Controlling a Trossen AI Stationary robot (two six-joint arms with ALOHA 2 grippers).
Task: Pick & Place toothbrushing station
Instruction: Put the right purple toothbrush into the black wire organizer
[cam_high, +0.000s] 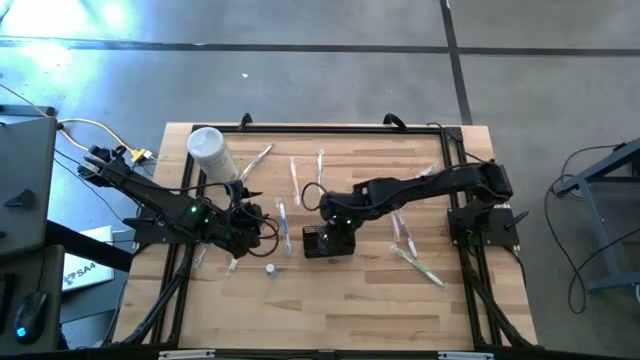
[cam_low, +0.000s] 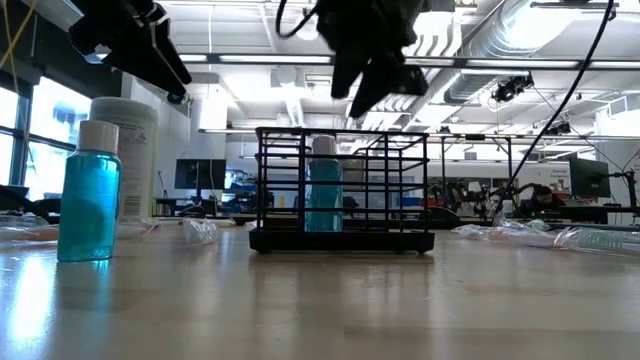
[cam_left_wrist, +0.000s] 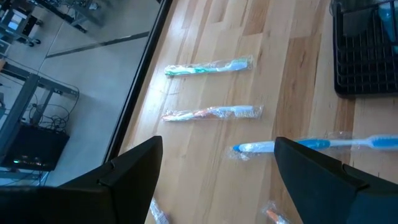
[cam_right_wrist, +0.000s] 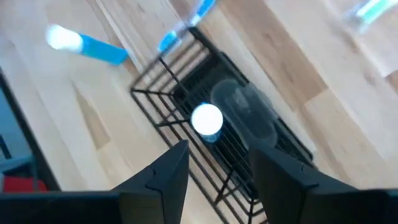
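The toothbrushing station (cam_low: 342, 190), a black wire holder box, stands on its base near the table's middle (cam_high: 322, 244). A blue bottle with a white cap (cam_right_wrist: 207, 119) stands upright in one of its compartments (cam_low: 323, 188). My right gripper (cam_right_wrist: 214, 177) hangs open just above the holder and bottle (cam_high: 337, 232), pointing steeply down, with nothing between its fingers. My left gripper (cam_left_wrist: 217, 174) stays open above the table to the left of the holder (cam_high: 252, 222), over wrapped toothbrushes.
A second blue bottle (cam_low: 90, 190) stands on the table nearer the front edge (cam_high: 270, 268). A tall white canister (cam_high: 210, 150) stands at the far left. Wrapped toothbrushes (cam_left_wrist: 211, 113) lie scattered left and right of the holder (cam_high: 415, 262).
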